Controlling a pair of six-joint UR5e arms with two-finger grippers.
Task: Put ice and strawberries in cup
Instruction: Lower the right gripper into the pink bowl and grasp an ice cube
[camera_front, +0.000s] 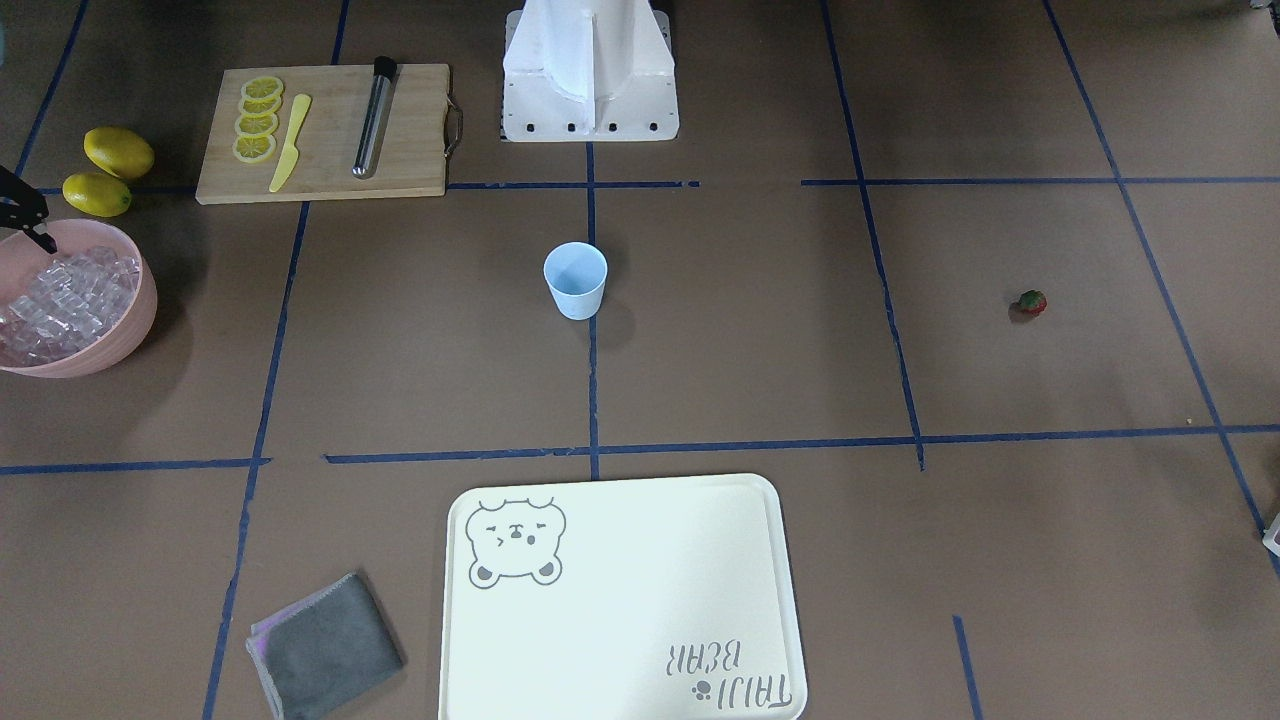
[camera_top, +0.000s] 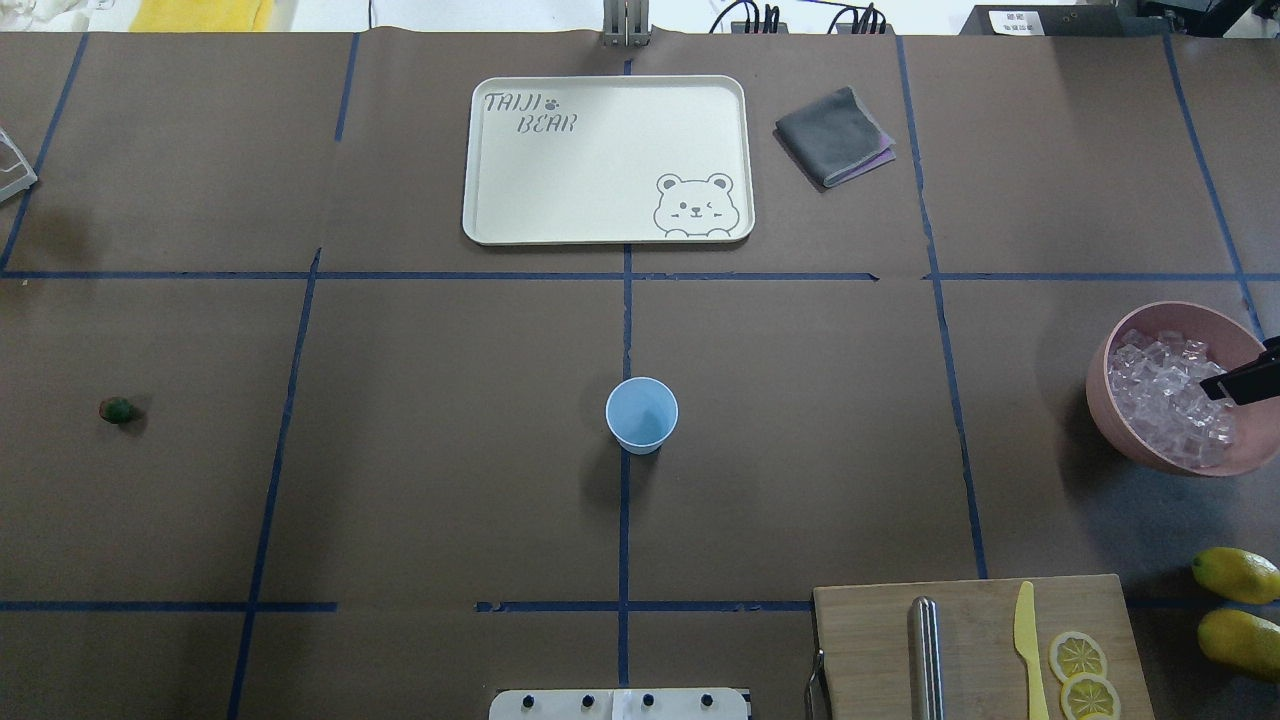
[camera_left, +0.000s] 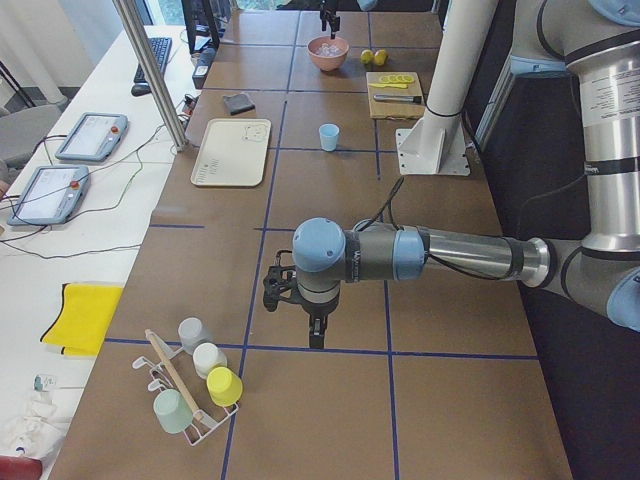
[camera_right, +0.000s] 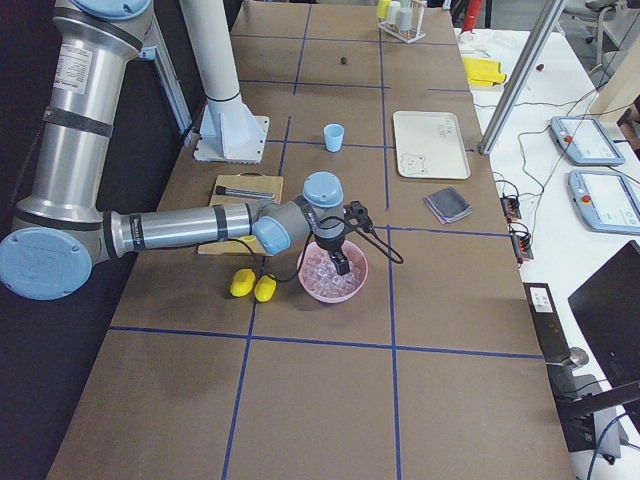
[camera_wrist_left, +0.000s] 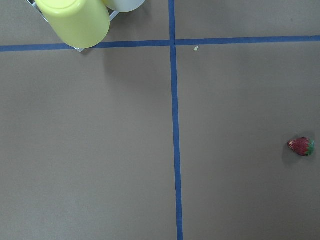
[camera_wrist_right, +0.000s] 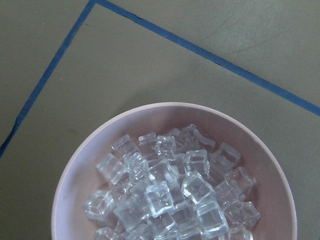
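The pale blue cup (camera_top: 641, 415) stands upright in the table's middle, also in the front view (camera_front: 575, 280). The ice (camera_wrist_right: 170, 190) fills a pink bowl (camera_top: 1120, 420) at the robot's right. My right gripper (camera_right: 342, 266) hangs just above the ice at the bowl's edge (camera_front: 40, 238); I cannot tell whether it is open or shut. The tiny red strawberry (camera_front: 1032, 302) lies alone on the robot's left, and shows at the right edge of the left wrist view (camera_wrist_left: 301, 146). My left gripper (camera_left: 316, 338) points down above the table, seen only from the side; I cannot tell its state.
A cutting board (camera_front: 400, 150) holds lemon slices (camera_front: 258, 120), a yellow knife (camera_front: 290, 143) and a metal tube (camera_front: 373, 118). Two lemons (camera_front: 110, 170) lie beside the bowl. A cream tray (camera_top: 600, 160) and grey cloth (camera_top: 832, 135) lie far across. A rack of cups (camera_left: 200, 385) stands at the left end.
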